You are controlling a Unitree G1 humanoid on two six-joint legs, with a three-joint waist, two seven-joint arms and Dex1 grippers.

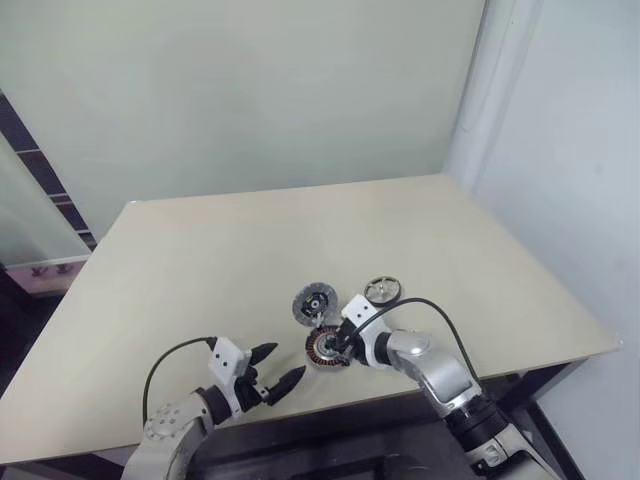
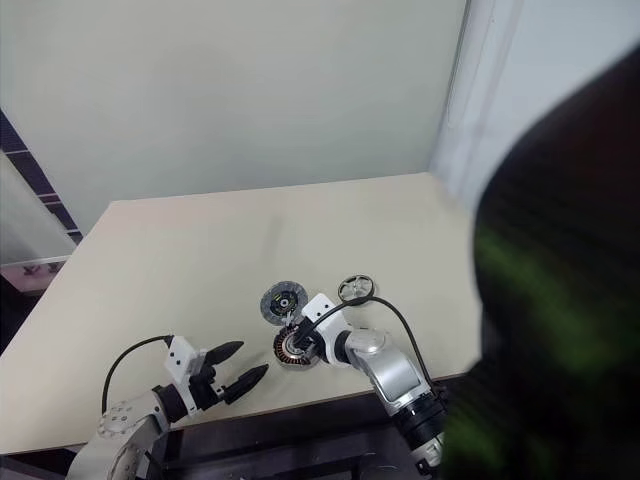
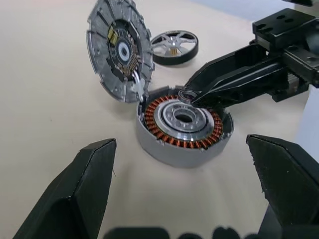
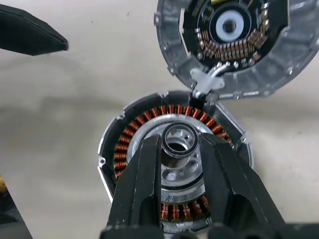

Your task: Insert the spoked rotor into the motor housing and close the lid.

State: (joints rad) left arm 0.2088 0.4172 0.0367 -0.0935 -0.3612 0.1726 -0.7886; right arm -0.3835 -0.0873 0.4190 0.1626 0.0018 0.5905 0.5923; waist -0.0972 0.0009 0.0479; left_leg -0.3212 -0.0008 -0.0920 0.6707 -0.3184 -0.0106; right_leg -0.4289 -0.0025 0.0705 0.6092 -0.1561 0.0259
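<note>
The right gripper [image 4: 180, 144] pinches a small ring [image 4: 179, 140] between its fingertips, directly over the pale centre of the motor housing [image 3: 183, 124], so what it holds lies straight below-ahead of the tips. The lid [image 3: 119, 50] stands hinged open just beyond the housing. The spoked rotor [image 1: 382, 290] lies flat past the right gripper, nearer that arm than the left. The left gripper [image 1: 270, 378] hangs wide open and empty, near the housing. The right wrist view shows the ring centred; the head view cannot.
</note>
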